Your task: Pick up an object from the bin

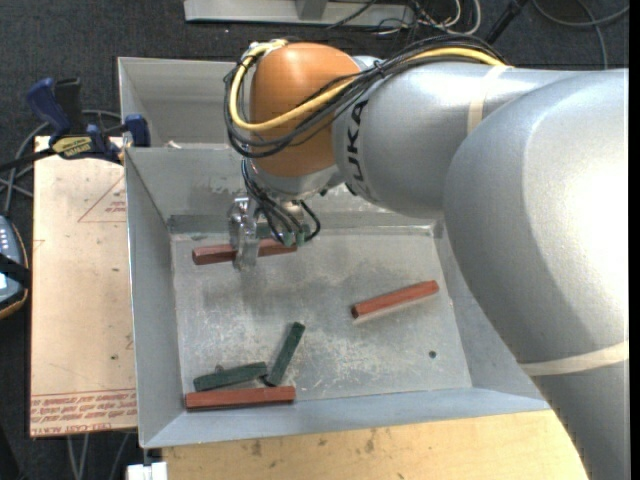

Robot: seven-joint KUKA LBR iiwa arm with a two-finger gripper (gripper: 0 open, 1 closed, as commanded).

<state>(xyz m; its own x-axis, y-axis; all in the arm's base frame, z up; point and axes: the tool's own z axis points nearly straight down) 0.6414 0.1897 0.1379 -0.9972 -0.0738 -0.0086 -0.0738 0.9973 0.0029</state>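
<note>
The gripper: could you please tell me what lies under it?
A red-brown bar lies flat on the bin floor beneath the gripper. Both of its ends show, but its middle is covered by the gripper.

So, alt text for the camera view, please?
The robot's gripper sits over a reddish stick at the back of a grey bin. Another red stick lies to the right; two green sticks and a third red one lie in front.
</note>
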